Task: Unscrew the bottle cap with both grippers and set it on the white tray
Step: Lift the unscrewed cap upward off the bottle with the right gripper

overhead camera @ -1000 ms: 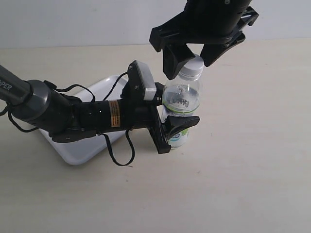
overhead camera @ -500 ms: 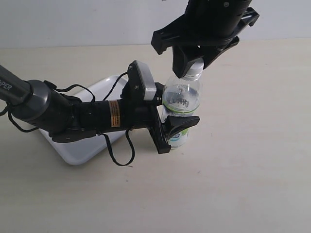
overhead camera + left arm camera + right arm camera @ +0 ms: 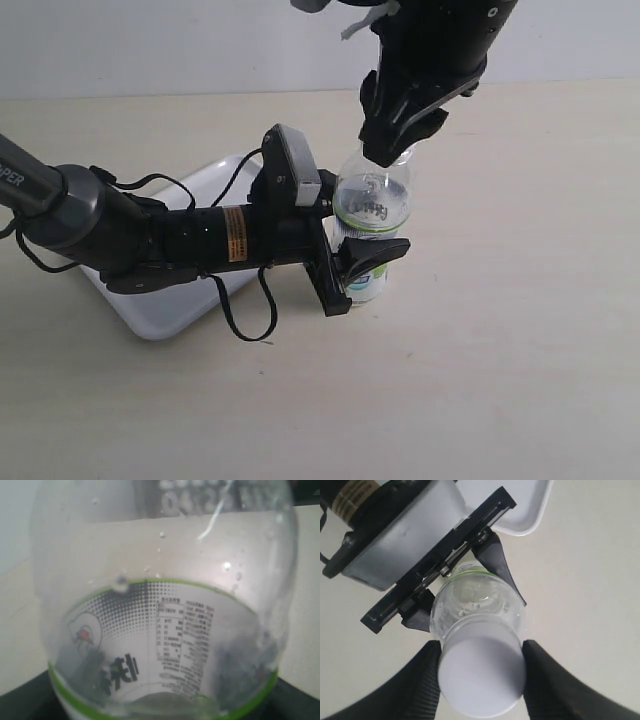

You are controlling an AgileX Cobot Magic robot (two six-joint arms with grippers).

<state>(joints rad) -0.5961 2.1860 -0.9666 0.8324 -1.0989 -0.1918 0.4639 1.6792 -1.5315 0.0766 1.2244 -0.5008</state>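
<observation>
The clear bottle (image 3: 373,205) is held upright above the table, its white-and-green label (image 3: 165,645) filling the left wrist view. My left gripper (image 3: 352,262) is shut on the bottle's lower body, one black jaw wrapped round the front. From above, my right gripper (image 3: 392,148) has its fingers (image 3: 417,685) pressed on both sides of the white bottle cap (image 3: 482,672), which sits on the neck. The exterior view hides the cap behind that gripper. The white tray (image 3: 205,195) lies to the left, under the left arm.
The left arm's thick grey body and looping black cable (image 3: 245,320) lie across the tray and the table in front of it. The tray's rounded corner (image 3: 530,510) shows beyond the left gripper in the right wrist view.
My right gripper went from open around the cap to shut on it, then turned about the cap, so it now looks narrow from the side. Bottle and left gripper stayed put.
</observation>
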